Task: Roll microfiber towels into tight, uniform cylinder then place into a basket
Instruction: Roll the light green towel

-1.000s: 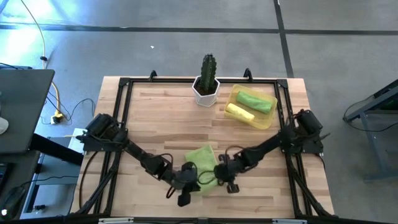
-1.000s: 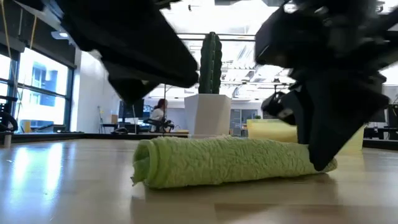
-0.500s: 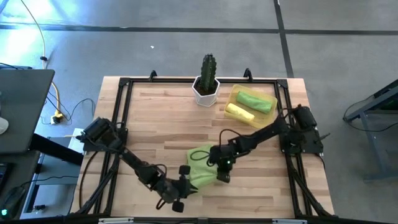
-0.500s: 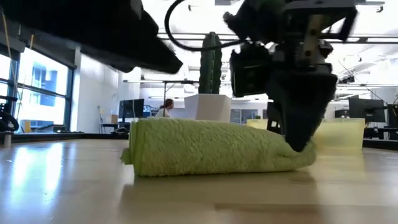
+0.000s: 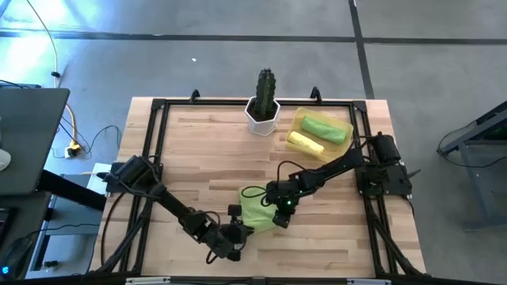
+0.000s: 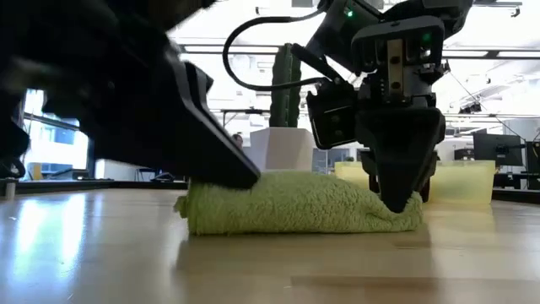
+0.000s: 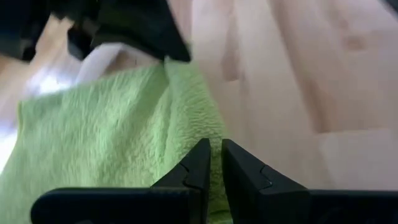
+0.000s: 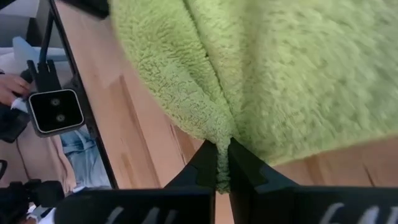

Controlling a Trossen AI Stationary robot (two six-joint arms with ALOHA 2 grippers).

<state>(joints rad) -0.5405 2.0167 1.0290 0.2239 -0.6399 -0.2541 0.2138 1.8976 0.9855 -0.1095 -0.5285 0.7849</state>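
A lime-green towel [image 5: 257,210], loosely rolled, lies on the wooden table near its front middle; it also shows in the low view [image 6: 295,207]. My right gripper [image 5: 278,216] is shut on the towel's right end. My left gripper [image 5: 239,230] is shut at the towel's left, near end [image 6: 202,203]. The pale yellow basket [image 5: 342,150] stands at the far right and holds a green roll [image 5: 326,128] and a yellow roll [image 5: 305,143]. My left gripper lays its shut fingers [image 6: 240,173] slanting down from the table's near left against the top of the towel's left end [image 7: 186,124]. I cannot tell whether any cloth is pinched between them. The towel lies on the table. My right gripper pinches a bunched edge of the towel at its right end [image 8: 222,168] between its two fingers. The fingers [image 6: 396,190] point down from above. The cloth gathers into a fold at the fingertips, and the rest of the towel lies on the table.
A white hexagonal pot with a cactus [image 5: 263,109] stands at the far middle, left of the basket. A black frame [image 5: 158,142] runs round the table top. Bare wood lies left of and beyond the towel.
My right gripper has gone toward the far edge and a little left, tipping upright, and has drawn the towel's right end with it. My left gripper has drawn back toward the near edge, then come in again at the towel's left end. The roll looks shorter and flatter.
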